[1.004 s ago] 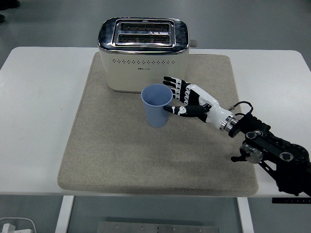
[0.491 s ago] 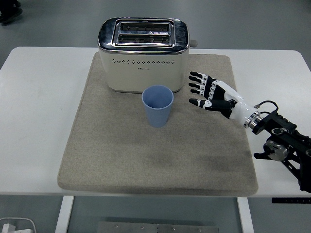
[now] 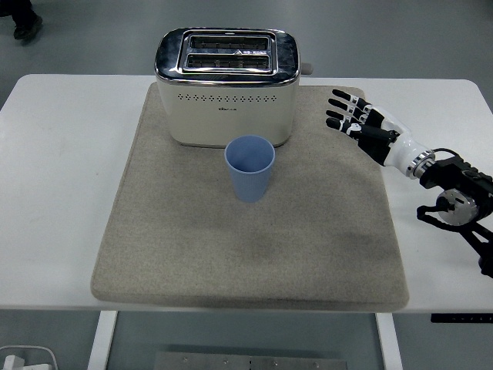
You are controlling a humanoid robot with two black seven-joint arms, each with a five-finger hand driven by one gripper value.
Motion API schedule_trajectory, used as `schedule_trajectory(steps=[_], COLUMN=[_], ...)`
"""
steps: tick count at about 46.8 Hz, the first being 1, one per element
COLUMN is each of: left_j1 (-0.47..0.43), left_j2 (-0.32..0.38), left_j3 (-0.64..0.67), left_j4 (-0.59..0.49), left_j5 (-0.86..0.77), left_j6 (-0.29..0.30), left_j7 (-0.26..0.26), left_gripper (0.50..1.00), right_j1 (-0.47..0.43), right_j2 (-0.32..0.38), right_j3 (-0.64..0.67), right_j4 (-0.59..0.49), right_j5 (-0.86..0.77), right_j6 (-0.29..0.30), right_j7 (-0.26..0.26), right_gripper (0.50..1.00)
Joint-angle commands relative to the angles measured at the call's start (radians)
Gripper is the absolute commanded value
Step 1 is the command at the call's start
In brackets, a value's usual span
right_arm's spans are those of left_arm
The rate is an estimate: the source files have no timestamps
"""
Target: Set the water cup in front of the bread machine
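The blue water cup [image 3: 249, 168] is set upright on the mat [image 3: 192, 231] just in front of the bread machine [image 3: 227, 85], so the empty, spread-fingered right robot hand [image 3: 358, 119] should be drawn away without bumping it.

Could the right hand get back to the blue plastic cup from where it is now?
Probably yes: the right hand is open, and only bare beige mat lies between it and the blue plastic cup.

Only one mark shows — a small dark brand print on the toaster [image 3: 226, 99], centred on its cream front just under the row of dots — and it is too small to read. Nothing else carries text.
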State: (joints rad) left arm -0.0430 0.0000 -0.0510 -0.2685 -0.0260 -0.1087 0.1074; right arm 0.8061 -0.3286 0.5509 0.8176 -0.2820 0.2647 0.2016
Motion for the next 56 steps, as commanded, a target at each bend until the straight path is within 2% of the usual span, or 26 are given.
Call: schedule_trajectory(steps=[1, 4, 8, 15, 32, 49, 56], left_j1=[0.000, 0.000, 0.000, 0.000, 0.000, 0.000, 0.000], left_j2=[0.000, 0.000, 0.000, 0.000, 0.000, 0.000, 0.000], left_j3=[0.000, 0.000, 0.000, 0.000, 0.000, 0.000, 0.000], left_j4=[0.000, 0.000, -0.002, -0.002, -0.002, -0.002, -0.003], left_j5=[0.000, 0.000, 0.000, 0.000, 0.000, 0.000, 0.000], left_j6=[0.000, 0.000, -0.002, -0.002, -0.002, -0.002, -0.002], left_j7=[0.000, 0.000, 0.000, 0.000, 0.000, 0.000, 0.000], left_gripper=[1.000, 1.000, 1.000, 1.000, 1.000, 1.000, 1.000], right_j1=[0.013, 0.016, 0.034, 0.050, 0.064, 0.064, 0.062], right_j2=[-0.001, -0.001, 0.000, 0.003, 0.013, 0.075, 0.079], right_j3=[0.000, 0.000, 0.000, 0.010, 0.156, 0.204, 0.231], right_j4=[-0.003, -0.001, -0.001, -0.001, -0.005, -0.075, -0.077], right_j5=[0.067, 0.115, 0.152, 0.170, 0.187, 0.261, 0.261], right_j6=[-0.010, -0.016, -0.035, -0.039, -0.042, -0.096, -0.110], right_j7=[-0.085, -0.148, -0.169, -0.166, -0.166, -0.165, -0.139], right_gripper=[0.928, 0.928, 0.928, 0.928, 0.928, 0.928, 0.928])
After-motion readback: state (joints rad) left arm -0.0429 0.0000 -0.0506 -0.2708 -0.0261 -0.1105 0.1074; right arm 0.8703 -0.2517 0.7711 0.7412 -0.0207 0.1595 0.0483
